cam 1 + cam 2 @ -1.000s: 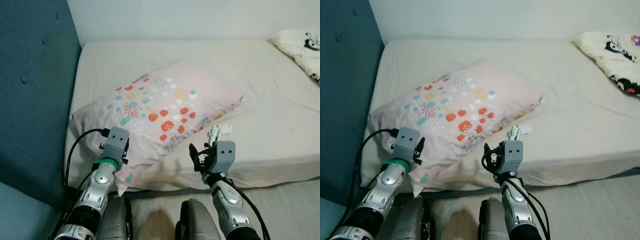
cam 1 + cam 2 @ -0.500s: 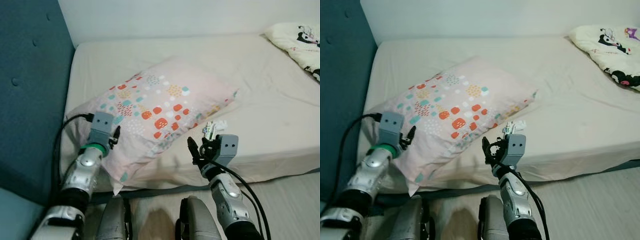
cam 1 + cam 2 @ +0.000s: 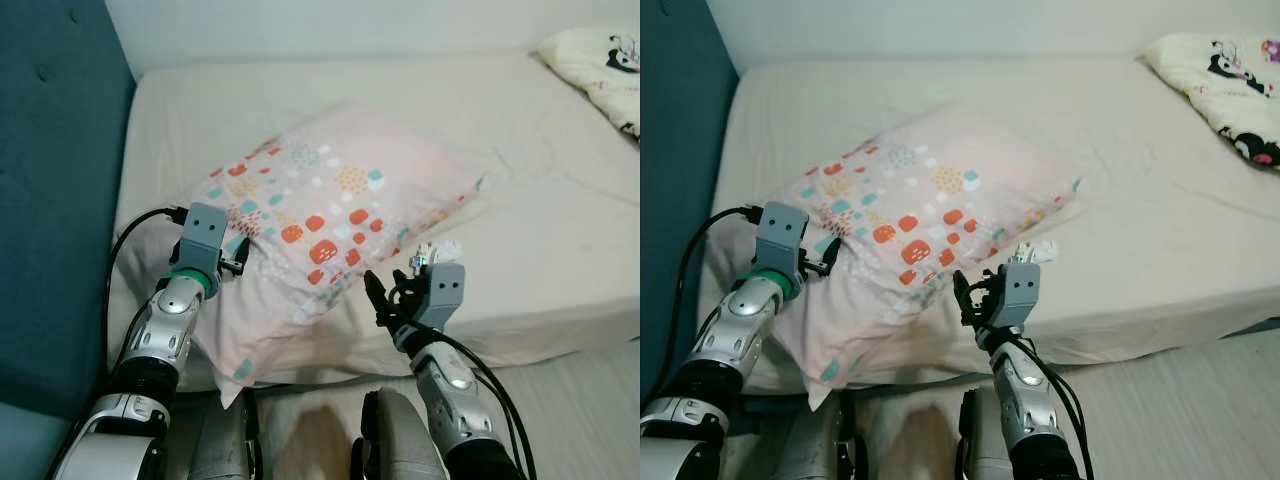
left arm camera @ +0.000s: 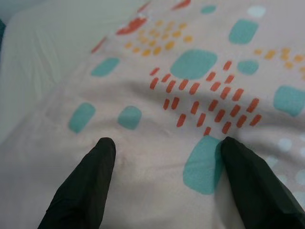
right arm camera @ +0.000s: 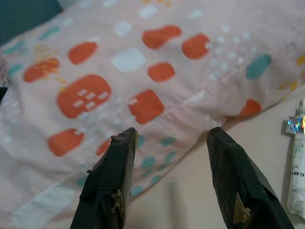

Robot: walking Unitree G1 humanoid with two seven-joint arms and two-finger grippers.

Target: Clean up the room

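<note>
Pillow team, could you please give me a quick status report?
Left pincer open over the patterned pillow, right pincer open at its near edge. Small tube lies on the bed beside the right pincer.

A bed [image 3: 560, 200] with a plain cream sheet runs across the room, set against a white wall and a teal padded headboard [image 3: 50, 200] on the left. A large pale pink pillow [image 3: 330, 215] with orange, teal and white patches lies slantwise on the bed's left half, one corner hanging over the near edge. Just beside its right end lies a small white tube [image 3: 432, 252]. A cream blanket [image 3: 1225, 75] with cartoon figures sits at the far right.
</note>
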